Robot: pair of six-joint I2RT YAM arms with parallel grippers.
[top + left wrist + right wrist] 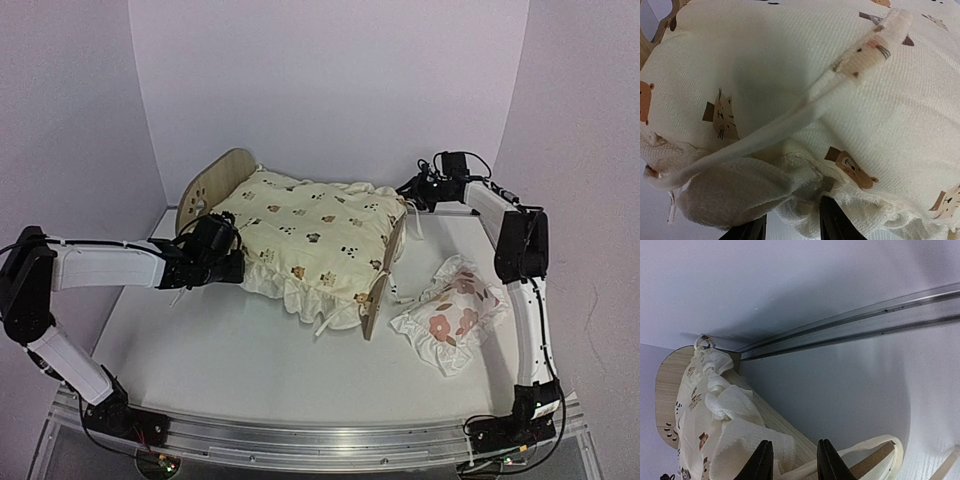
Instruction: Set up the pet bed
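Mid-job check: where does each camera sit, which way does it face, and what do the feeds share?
Top external: above and behind the bases, looking down across the table; shows left arm, right arm, pet bed, cushion, pillow.
Left wrist: on the left arm, against the cushion's ruffle and tie string; left end effector at the bottom edge.
Right wrist: on the right arm, looking along the bed's side toward the headboard; right end effector at the bottom.
Shared: all three show the cushion.

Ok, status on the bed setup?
Left tool closing on cushion edge near headboard; right tool closing on its far corner. Pet bed upright, cushion on it. Pillow on table, right of bed.
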